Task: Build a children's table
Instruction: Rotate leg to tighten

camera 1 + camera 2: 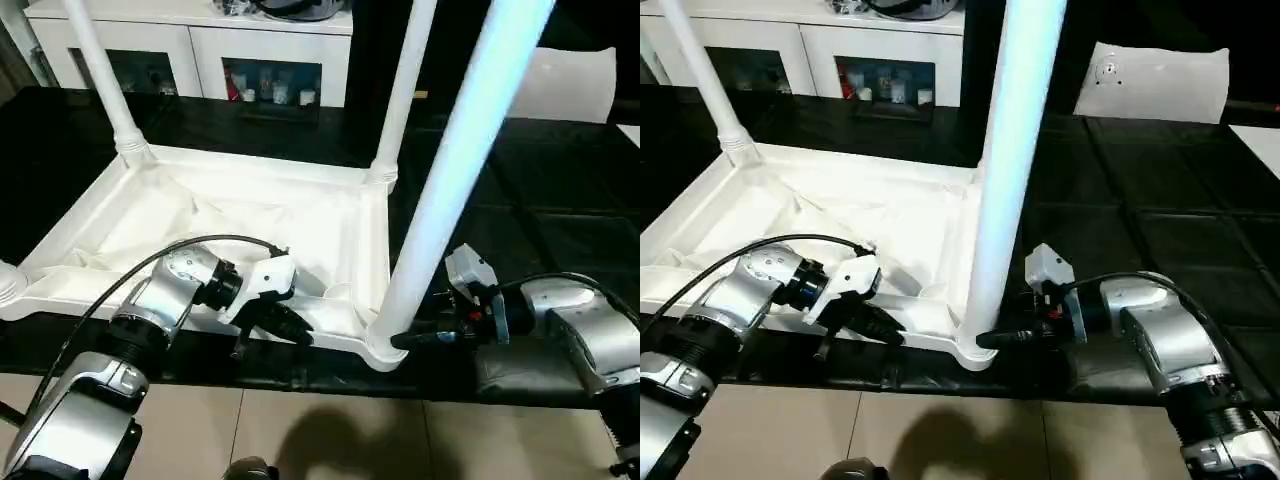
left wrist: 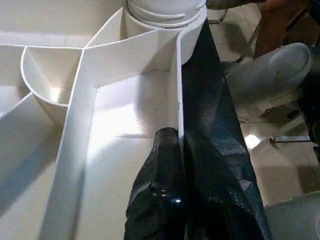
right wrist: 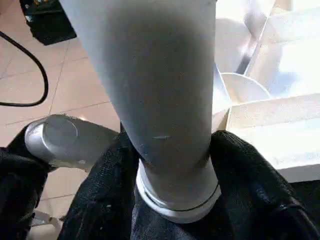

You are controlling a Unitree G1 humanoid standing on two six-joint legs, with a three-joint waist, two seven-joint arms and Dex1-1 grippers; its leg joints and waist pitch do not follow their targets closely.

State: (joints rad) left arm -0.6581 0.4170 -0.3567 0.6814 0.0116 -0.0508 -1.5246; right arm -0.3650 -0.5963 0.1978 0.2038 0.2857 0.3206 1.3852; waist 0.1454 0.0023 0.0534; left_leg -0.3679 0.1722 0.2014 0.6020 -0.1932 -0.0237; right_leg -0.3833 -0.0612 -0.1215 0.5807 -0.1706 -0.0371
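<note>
My right fingers (image 3: 172, 165) clamp the leg (image 1: 450, 190) at its corner socket; left fingers (image 2: 165, 165) pinch the tabletop (image 1: 250, 220) rim. Uneven force could cock the leg

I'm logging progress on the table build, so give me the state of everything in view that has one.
Top: upside down, ribs up.
Near leg: upright in its corner socket.
Far legs: upright in sockets.
Left gripper: shut on the top's near rim.
Right gripper: shut on the near leg's base.
Cabinet: doors closed.

White table top (image 1: 250, 225) and legs (image 1: 455, 170); black claws (image 1: 283, 322).
</note>
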